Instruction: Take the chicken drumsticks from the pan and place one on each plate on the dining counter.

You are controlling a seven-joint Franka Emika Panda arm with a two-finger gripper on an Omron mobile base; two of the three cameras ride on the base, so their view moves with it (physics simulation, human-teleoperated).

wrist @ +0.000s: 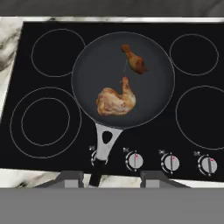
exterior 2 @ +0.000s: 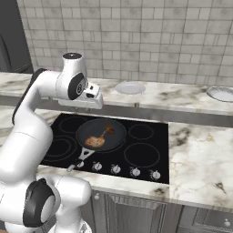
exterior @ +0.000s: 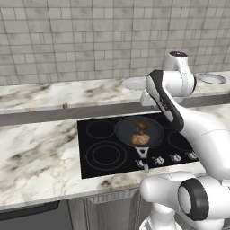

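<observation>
Hovering high over the pan, fingers empty, both drumsticks still below.

The pan (wrist: 124, 78) sits on the black cooktop (wrist: 39, 52) near the middle of the lower desk (exterior: 31, 152), its handle pointing toward the desk's front edge. In the hand view the larger drumstick (wrist: 116, 101) lies directly ahead of the fingers (wrist: 111, 178), its long axis slanting up to the right; the smaller drumstick (wrist: 134, 59) lies beyond it, slanting the other way. The fingers are partly open, well apart from either piece, holding nothing. Two plates (exterior 2: 130, 87) wait on the raised dining counter (exterior 2: 173, 93) behind.
</observation>
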